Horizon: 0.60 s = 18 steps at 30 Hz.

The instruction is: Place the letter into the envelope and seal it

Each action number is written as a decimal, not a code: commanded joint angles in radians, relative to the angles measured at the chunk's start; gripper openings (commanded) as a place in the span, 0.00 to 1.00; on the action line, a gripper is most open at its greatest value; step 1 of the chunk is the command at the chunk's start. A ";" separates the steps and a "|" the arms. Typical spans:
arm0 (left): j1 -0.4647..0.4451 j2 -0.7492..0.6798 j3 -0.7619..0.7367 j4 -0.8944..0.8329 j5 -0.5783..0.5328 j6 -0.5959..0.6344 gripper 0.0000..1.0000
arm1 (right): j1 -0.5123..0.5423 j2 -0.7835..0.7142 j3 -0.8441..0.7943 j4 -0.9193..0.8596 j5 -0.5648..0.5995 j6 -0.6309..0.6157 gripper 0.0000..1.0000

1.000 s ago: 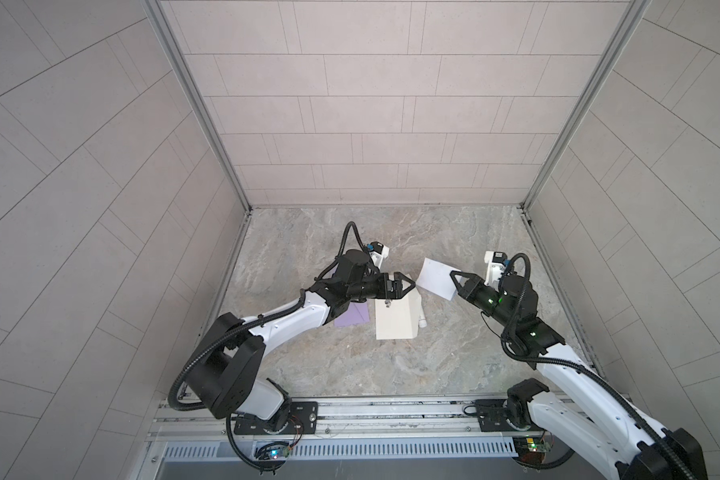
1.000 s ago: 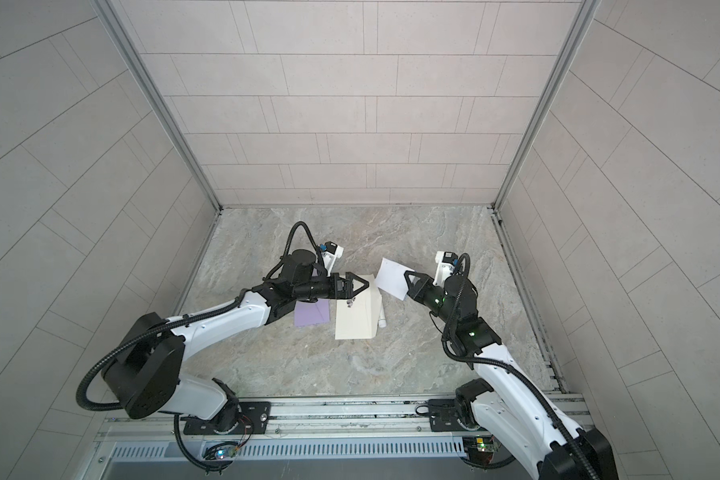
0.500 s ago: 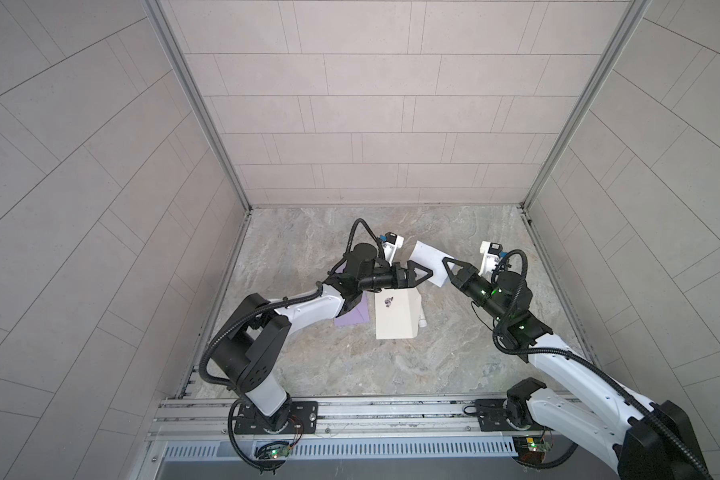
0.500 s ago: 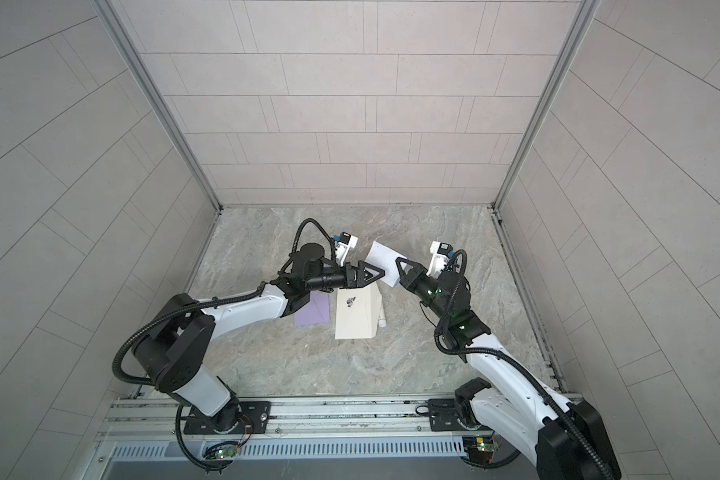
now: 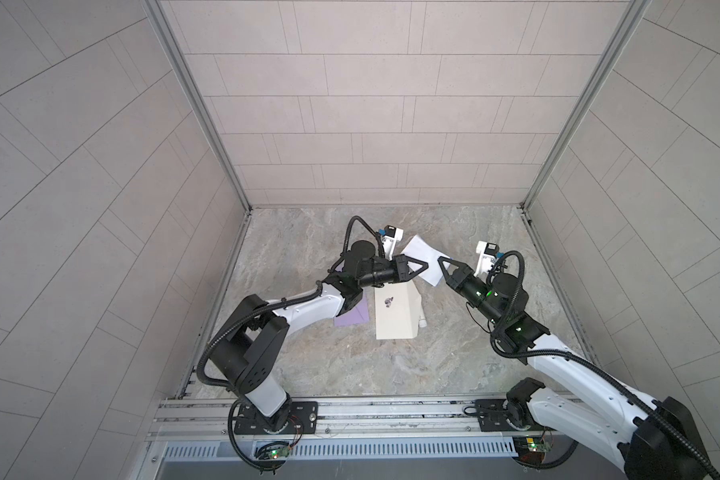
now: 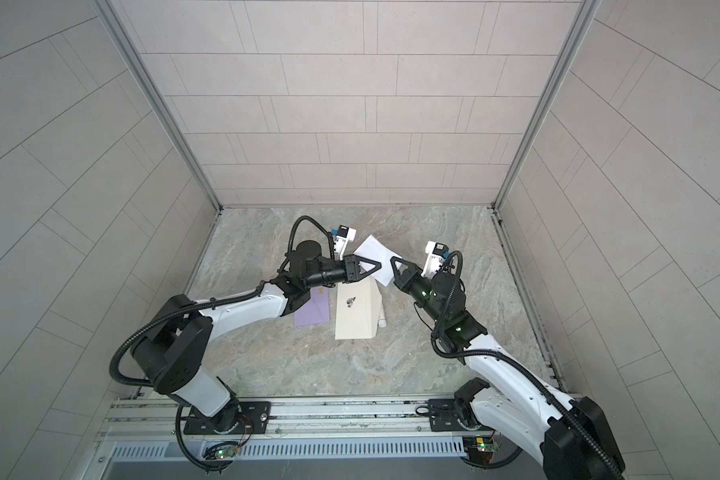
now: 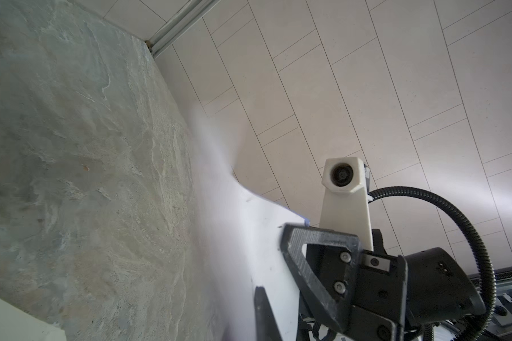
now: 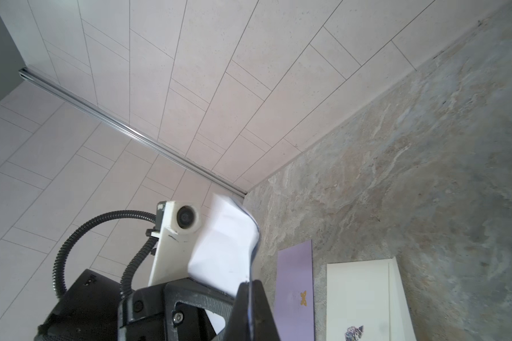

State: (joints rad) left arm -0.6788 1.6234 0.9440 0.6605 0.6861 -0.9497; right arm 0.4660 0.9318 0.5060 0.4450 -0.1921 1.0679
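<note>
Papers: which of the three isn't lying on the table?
The white sheet, held up in mid-air by the robot. The purple card and the cream envelope both lie flat below it.

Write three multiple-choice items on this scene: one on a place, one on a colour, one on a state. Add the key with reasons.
1. Where does the purple paper lie?
A. beside the cream paper, on the left arm's side
B. on top of the cream paper
C. against the back wall

2. What colour is the butterfly mark on the purple paper?
A. red
B. gold
C. black

3. What state is the white sheet in?
A. flat on the table
B. tucked inside an envelope
C. held up in the air

Key:
1 A: both top views show it beside the cream paper, towards the left arm.
2 B: the right wrist view shows it gold.
3 C: the left gripper and the right gripper are both shut on it.
</note>
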 commanded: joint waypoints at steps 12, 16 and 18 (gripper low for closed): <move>0.015 -0.243 0.078 -0.669 0.279 0.484 0.00 | -0.130 0.036 0.273 -0.496 -0.592 -0.433 0.42; 0.015 -0.283 0.090 -0.697 0.333 0.500 0.00 | -0.128 0.085 0.316 -0.549 -0.731 -0.500 0.42; 0.016 -0.284 0.105 -0.710 0.346 0.503 0.00 | -0.127 0.096 0.325 -0.552 -0.783 -0.512 0.41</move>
State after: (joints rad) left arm -0.6636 1.3560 1.0084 0.0105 0.9634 -0.5060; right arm 0.3386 1.0203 0.8101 -0.0521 -0.8310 0.6346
